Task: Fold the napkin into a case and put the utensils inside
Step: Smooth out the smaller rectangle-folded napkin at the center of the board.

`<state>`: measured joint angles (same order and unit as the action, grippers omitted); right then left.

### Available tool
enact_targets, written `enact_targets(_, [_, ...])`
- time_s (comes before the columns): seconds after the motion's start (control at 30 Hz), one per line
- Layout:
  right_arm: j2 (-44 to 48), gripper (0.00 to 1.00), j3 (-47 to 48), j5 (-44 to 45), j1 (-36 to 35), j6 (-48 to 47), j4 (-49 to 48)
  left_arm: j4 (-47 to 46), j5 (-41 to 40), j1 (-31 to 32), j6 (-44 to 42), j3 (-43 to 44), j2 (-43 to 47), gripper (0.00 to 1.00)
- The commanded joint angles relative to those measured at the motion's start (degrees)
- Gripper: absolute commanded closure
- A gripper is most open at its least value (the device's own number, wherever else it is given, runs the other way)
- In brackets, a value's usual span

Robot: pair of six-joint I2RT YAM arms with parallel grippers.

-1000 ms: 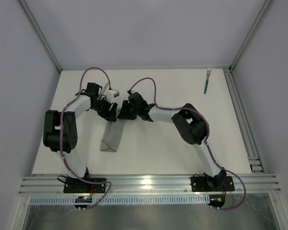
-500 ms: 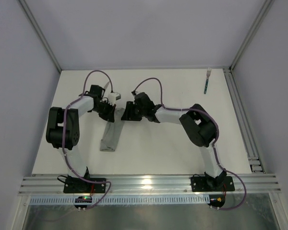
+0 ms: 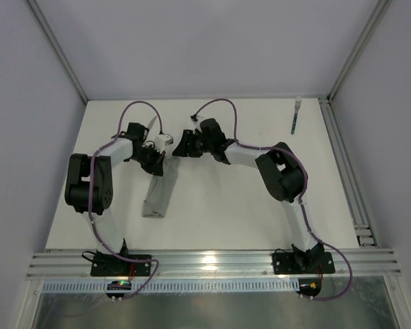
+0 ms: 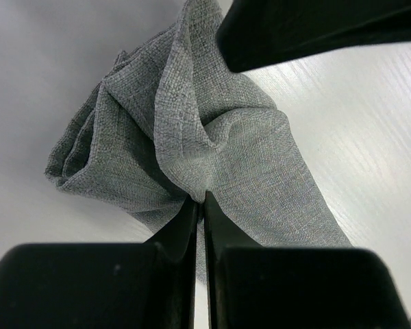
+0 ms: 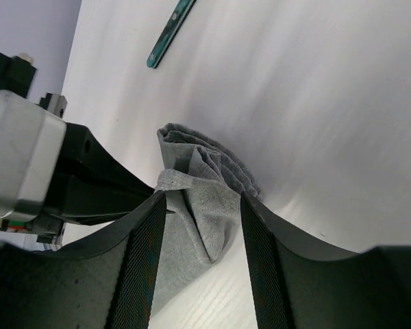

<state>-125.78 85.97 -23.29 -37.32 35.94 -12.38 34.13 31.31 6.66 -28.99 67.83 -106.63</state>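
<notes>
The grey napkin [image 3: 157,193] lies as a narrow folded strip on the white table, and its far end is bunched up. My left gripper [image 3: 157,156] is shut on a raised fold at that end, and the cloth [image 4: 212,137] is pinched between the fingertips [image 4: 192,205]. My right gripper [image 3: 183,145] stands open just right of it, its fingers either side of the napkin's bunched end [image 5: 205,185] without holding it. The fork [image 3: 296,115] lies at the far right. A dark teal utensil handle [image 5: 170,31] lies beyond the napkin; I cannot tell which utensil it is.
An aluminium rail [image 3: 342,164] runs along the table's right edge, and another [image 3: 212,260] runs along the near edge by the arm bases. Grey walls enclose the far side and both flanks. The two arms' purple cables loop above the wrists.
My left gripper has closed on the napkin's far end. My right gripper has opened wider and drawn back toward the far side, off the cloth.
</notes>
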Motion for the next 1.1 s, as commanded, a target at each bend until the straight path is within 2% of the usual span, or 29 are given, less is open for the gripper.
enact_targets(0.0, [-3.1, 0.48, 3.1, -4.3, -0.4, 0.2, -3.6, 1.2, 0.9, -0.2, -1.9, -0.8, 1.4, 1.00])
enact_targets(0.23, [-4.5, 0.50, 3.1, -3.4, -0.3, 0.9, -3.3, 1.7, 0.9, -0.2, -2.4, -0.5, 0.3, 1.00])
enact_targets(0.33, [-5.2, 0.69, 4.0, -3.2, -0.4, 1.2, -3.4, 2.3, 1.2, -0.2, -2.8, -0.3, -0.1, 1.00])
enact_targets(0.37, [-5.4, 0.79, 4.2, -2.8, -0.4, 1.2, -3.4, 2.5, 1.2, -0.2, -2.8, -0.2, -0.1, 1.00])
enact_targets(0.5, [-6.6, 0.97, 6.0, -3.4, -0.4, 1.2, -2.6, 3.1, 1.2, -0.2, -3.1, 0.0, -0.2, 1.00])
enact_targets(0.8, [-8.1, 0.96, 12.5, -0.1, -0.4, -1.2, 1.2, 6.6, 1.1, 0.2, -5.0, 1.4, -1.1, 1.00])
enact_targets(1.0, [-11.0, 0.95, 13.7, 3.2, 0.0, 1.4, 3.7, 7.8, 0.2, 0.5, -5.8, 1.6, -1.1, 1.00])
enact_targets(1.03, [-11.2, 0.94, 13.9, 3.8, 0.0, 1.5, 3.8, 8.0, 0.2, 0.5, -5.9, 1.6, -1.1, 1.00])
enact_targets(1.07, [-11.5, 0.84, 14.0, 5.1, 0.0, 1.8, 4.6, 8.1, 0.2, 0.5, -6.0, 1.7, -1.2, 1.00])
